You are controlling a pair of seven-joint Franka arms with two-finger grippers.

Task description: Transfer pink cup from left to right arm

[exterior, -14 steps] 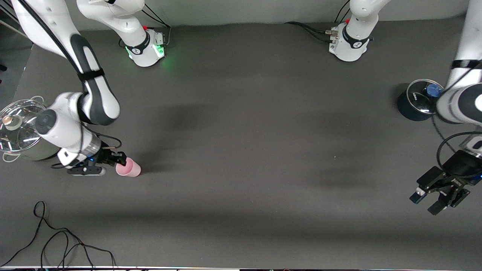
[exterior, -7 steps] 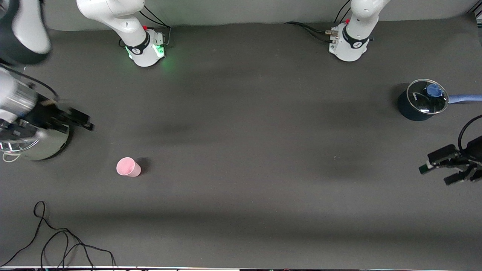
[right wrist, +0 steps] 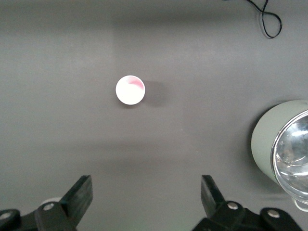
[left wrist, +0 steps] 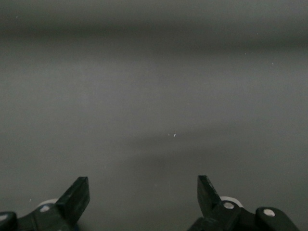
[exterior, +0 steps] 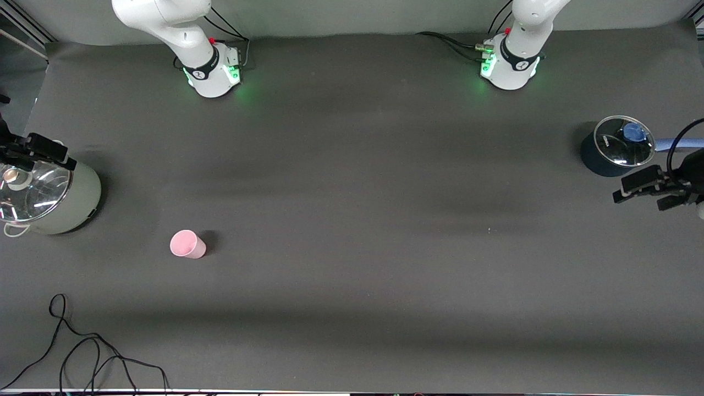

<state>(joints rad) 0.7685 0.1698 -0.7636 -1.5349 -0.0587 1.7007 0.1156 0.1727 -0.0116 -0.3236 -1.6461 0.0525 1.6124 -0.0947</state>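
Note:
The pink cup [exterior: 187, 245] stands upright and alone on the dark table, toward the right arm's end. It also shows in the right wrist view [right wrist: 130, 90], seen from above with nothing around it. My right gripper [exterior: 34, 151] is open and empty, up in the air over the green pot, well apart from the cup. In its own view the right gripper [right wrist: 147, 187] has its jaws spread wide. My left gripper [exterior: 648, 191] is open and empty at the left arm's end of the table; its own view [left wrist: 143, 187] shows only bare table.
A pale green pot with a glass lid [exterior: 49, 190] stands at the right arm's end and also shows in the right wrist view [right wrist: 284, 149]. A dark blue pot with a glass lid [exterior: 616, 146] stands at the left arm's end. A black cable [exterior: 82, 352] lies near the front edge.
My right gripper let go of the cup, rose and drew back over the green pot. The left gripper moved up toward the blue pot. The cup has stayed in place.

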